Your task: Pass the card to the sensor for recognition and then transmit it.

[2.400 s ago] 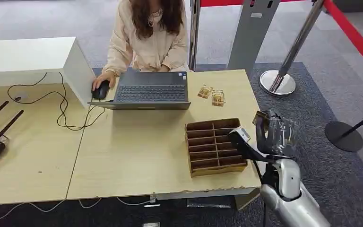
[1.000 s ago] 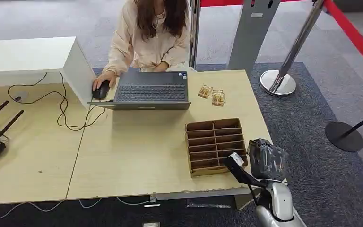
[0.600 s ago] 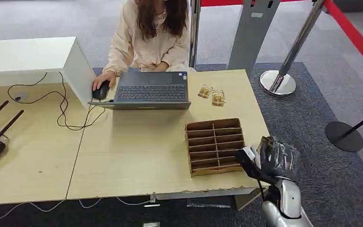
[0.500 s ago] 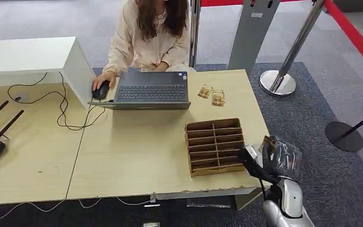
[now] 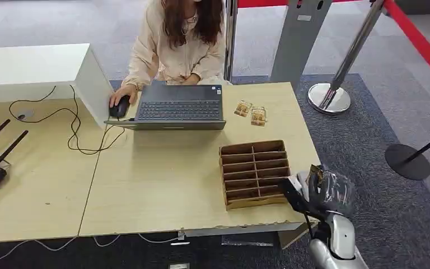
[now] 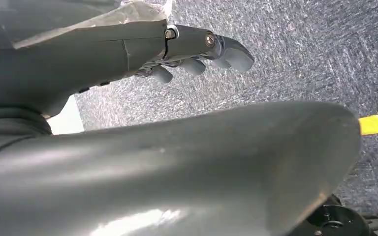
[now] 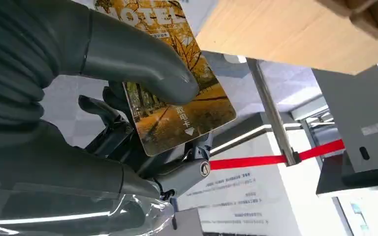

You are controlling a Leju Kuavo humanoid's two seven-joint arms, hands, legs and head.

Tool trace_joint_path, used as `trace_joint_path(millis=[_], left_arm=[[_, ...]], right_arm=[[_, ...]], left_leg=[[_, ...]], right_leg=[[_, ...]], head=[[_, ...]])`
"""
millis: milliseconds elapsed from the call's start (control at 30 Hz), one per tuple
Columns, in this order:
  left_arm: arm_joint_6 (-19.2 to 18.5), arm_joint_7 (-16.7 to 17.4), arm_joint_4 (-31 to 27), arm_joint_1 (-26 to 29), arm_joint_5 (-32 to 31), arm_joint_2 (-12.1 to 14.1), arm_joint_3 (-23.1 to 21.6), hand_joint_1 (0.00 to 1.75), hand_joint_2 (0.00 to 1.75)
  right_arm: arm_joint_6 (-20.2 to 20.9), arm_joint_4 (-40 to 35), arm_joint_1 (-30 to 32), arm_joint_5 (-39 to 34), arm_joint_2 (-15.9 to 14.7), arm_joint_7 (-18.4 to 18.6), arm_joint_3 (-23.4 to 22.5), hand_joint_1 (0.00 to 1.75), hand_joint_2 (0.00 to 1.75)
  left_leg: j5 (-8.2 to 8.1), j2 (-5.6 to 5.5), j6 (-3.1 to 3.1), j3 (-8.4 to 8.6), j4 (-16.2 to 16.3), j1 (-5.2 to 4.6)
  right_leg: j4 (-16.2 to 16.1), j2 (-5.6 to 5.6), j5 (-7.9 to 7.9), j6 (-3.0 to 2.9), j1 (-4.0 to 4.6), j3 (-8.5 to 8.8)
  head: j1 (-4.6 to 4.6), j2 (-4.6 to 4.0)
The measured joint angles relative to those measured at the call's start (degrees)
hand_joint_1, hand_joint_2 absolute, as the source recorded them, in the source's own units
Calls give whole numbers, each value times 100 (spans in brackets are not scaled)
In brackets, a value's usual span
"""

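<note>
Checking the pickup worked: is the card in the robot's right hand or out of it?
In: the right hand pinches the card between thumb and fingers.

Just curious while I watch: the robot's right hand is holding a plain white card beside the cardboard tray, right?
Not quite. The card is not plain white: the right wrist view shows a golden autumn-tree photo with printed text. The rest stands: the right hand holds it beside the cardboard tray.

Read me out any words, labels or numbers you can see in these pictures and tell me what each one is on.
"OTEL", the start cut off: on the card held in the right robot hand.
Small Chinese characters above a small arrow on the card: too small to read surely.
Print on the white board behind the red belt: blurred.
Label on the grey post: too small.
</note>
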Motion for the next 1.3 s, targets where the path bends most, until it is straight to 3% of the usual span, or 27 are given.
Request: trace_joint_path(millis=[433,667,733,900,1033,1300], left_arm=[[0,-29,0,1,20,0,4,0,0],[0,-64,0,3,33,2,7,0,0],[-2,-68,2,2,13,2,7,0,0],[-17,-85,2,4,-35,4,7,0,0],[-17,-125,4,0,-61,7,7,0,0],[-11,-155,4,-12,-175,-11,4,0,0]], right_arm=[[-2,682,-9,-262,278,-479,-417,169,175],[-4,564,-30,-708,330,-684,-606,164,175],[-9,332,-78,-807,321,-568,-608,162,175],[-24,-540,-379,-872,142,114,-527,155,175],[-2,-1298,-833,-811,-109,669,-204,152,175],[354,-1877,-1818,-564,-214,981,628,148,175]], left_leg=[[0,0,0,-1,0,0],[0,0,0,-2,0,-1],[0,1,0,-1,0,-1],[1,1,0,-1,0,-1],[2,2,-1,3,1,-2],[4,-2,-3,-2,0,2]], right_leg=[[0,0,0,0,0,0],[1,0,1,1,-2,0],[1,0,1,1,-2,0],[2,0,2,1,-3,1],[3,2,4,3,-12,2],[8,1,4,3,-12,0]], head=[[2,0],[2,0],[0,0],[2,0],[2,0],[2,0]])
